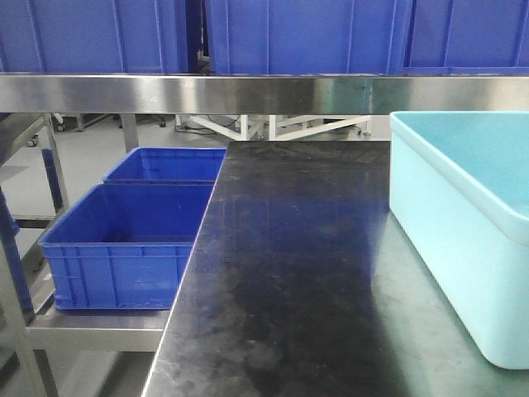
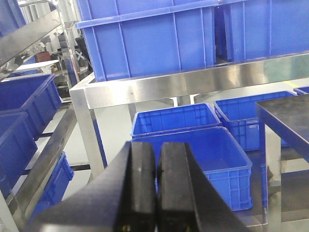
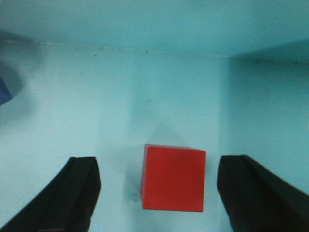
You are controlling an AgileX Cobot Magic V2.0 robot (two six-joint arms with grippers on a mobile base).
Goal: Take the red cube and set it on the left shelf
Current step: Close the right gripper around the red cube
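Right end effector point(image 3: 158, 166) is released, its two black fingers point(image 3: 77, 193) spread wide, and sitting squarely in the gap is the small red cube point(image 3: 174, 179). There's clear space on both sides of it, so neither finger touches it. The cube rests flat on the floor of the pale turquoise plastic tub point(image 3: 96, 96), a little closer to the right finger than the left.

Over on the other arm, the left end effector point(image 2: 157, 150) is clenched on nothing, pads pressed together, hanging idle above the open blue plastic crates point(image 2: 193, 154).

Stepping back to the front view: the tub stands on the right of the black tabletop point(image 1: 289, 273), and its wall hides the cube from here. No arm shows in this view.

This reads as the pick, lined up but not yet made. Next, I'd say, the right fingers need to settle a touch lower if they aren't already level with the cube, then squeeze evenly on its two side faces and lift straight up past the tub wall. After that comes a long carry across to the brushed stainless-steel rack point(image 2: 46, 157) on the left, and nothing here shows which level is free.
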